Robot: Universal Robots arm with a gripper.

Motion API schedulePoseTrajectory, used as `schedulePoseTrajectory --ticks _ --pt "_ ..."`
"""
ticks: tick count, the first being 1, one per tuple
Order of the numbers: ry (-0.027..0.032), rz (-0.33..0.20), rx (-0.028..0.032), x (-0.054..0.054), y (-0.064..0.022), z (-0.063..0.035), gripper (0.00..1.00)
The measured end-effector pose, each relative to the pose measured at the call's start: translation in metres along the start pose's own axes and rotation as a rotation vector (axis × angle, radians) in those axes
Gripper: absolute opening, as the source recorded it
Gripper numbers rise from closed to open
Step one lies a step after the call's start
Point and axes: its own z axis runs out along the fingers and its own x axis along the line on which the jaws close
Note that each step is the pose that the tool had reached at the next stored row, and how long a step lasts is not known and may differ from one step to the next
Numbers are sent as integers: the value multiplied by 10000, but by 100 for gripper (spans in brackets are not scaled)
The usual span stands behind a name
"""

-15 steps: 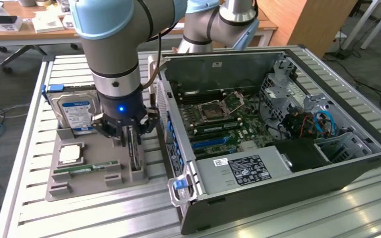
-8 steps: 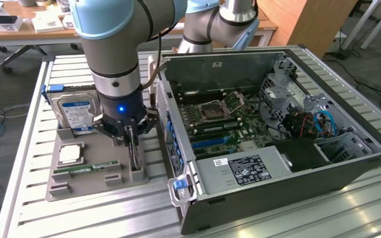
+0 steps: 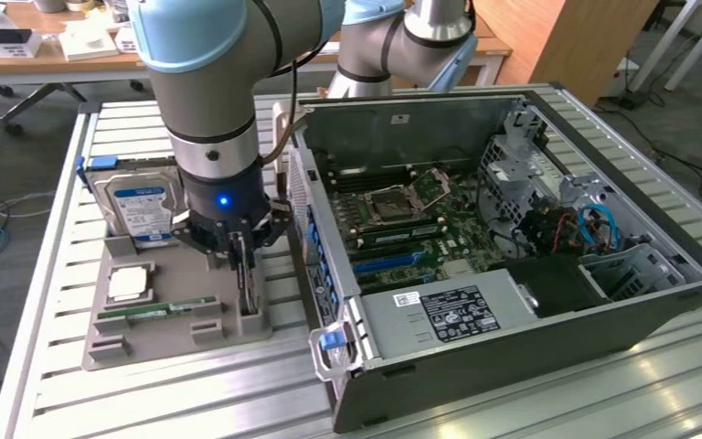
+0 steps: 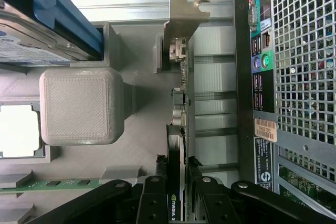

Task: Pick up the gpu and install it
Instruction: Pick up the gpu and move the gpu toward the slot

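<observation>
— Where's the gpu (image 3: 249, 291) from where you're standing?

— On edge in the gray tray (image 3: 168, 340), in the slot along the side nearest the computer case (image 3: 643, 306). It's upright, thin edge up, and seated in the tray, not lifted.

— And the claw (image 3: 245, 249)?

— Straight down over it. The arm (image 3: 211, 110) stands nearly vertical above the tray, with a blue light on at the wrist. In the wrist view the black fingers (image 4: 153, 203) sit either side of the card's top edge, narrow and pressed against both faces. I'd call that a grip on the gpu.

— Where along the card?

— Some way along from its metal bracket (image 4: 181, 19). The bracket end rests at a gray slot post of the tray, close to the case's back panel with its ports and vent grille.

— What else is in the tray?

— A hard drive (image 3: 138, 208) with a blue label stands at the end farther from the exterior camera. A square processor chip (image 3: 129, 283) lies flat in the middle. A narrow green memory stick (image 3: 158, 312) stands on edge toward the nearer end. All three are apart from the claw.

— And the case?

— It's lying on its side on the slatted metal table (image 3: 143, 407), open side up, with the motherboard (image 3: 412, 219) facing the ceiling. It's just beside the tray, on the exterior view's right.
</observation>
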Motion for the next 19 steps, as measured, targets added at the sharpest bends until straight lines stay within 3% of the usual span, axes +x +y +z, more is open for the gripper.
schedulePoseTrajectory --ticks 19 --pt "6 1 0 -11 2 -18 26"
